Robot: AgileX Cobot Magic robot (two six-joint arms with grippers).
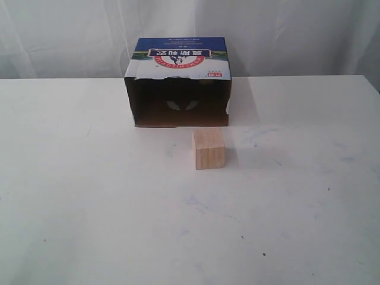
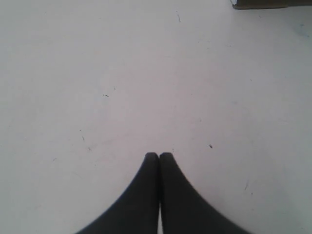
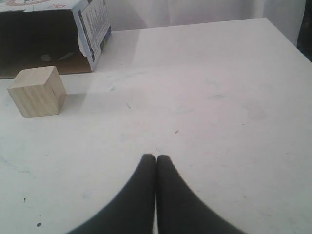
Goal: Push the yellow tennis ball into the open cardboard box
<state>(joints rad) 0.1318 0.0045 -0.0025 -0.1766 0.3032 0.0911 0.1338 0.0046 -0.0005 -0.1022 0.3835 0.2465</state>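
Note:
The open cardboard box [image 1: 181,58] lies at the back middle of the table, blue printed top up, its dark hollow front facing the table's middle. The right wrist view shows its printed side wall [image 3: 93,25], and one edge of it [image 2: 270,4] shows in the left wrist view. No yellow tennis ball shows in any view. My left gripper [image 2: 159,155] is shut over bare tabletop with nothing between its fingers. My right gripper [image 3: 156,157] is shut too and holds nothing, well away from the box. Neither gripper shows in the exterior view.
A pale wooden cube [image 1: 209,148] stands just in front of the box's opening, slightly right of its middle, and appears again as the cube [image 3: 38,91] in the right wrist view. The white table [image 1: 89,208] is backed by a white curtain [image 1: 297,29].

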